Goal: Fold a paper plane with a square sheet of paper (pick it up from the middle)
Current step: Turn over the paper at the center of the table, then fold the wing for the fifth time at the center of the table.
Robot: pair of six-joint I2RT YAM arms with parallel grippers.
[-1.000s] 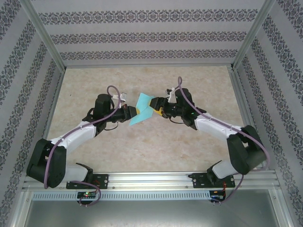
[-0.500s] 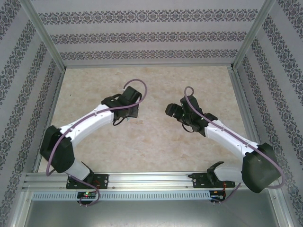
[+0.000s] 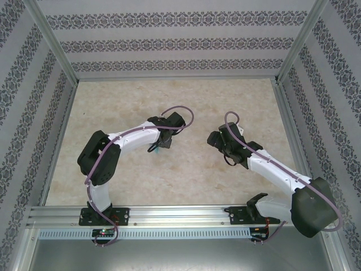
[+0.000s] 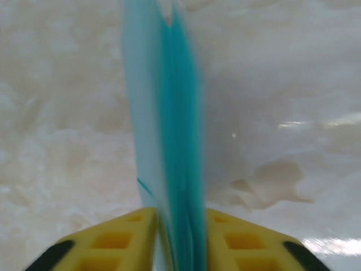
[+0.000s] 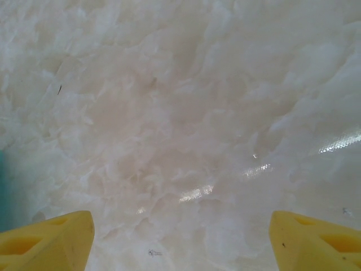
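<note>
The light-blue paper (image 4: pixel 169 113), folded into narrow layers, stands on edge between the yellow fingers (image 4: pixel 113 243) of my left gripper (image 4: pixel 179 240). The jaws stand a little apart and the fanned layers fill the gap; the paper is blurred. From above, a sliver of the paper (image 3: pixel 154 150) peeks out under the left gripper (image 3: pixel 159 144), which points down at the table's middle. My right gripper (image 3: pixel 217 139) hovers to the right of it, wide open over bare table, with nothing between its fingers (image 5: pixel 51 237). A cyan sliver of the paper (image 5: pixel 1 186) shows at the left edge.
The marbled beige table (image 3: pixel 180 175) is walled in by patterned panels and a metal frame (image 3: pixel 56 141). Both arms reach in from the rail (image 3: pixel 180 214) at the near edge.
Both grippers have drawn apart from where they met over the paper. The left arm has swung inward and turned its gripper downward with the paper. Its jaws have parted slightly. The right gripper opened wider.
</note>
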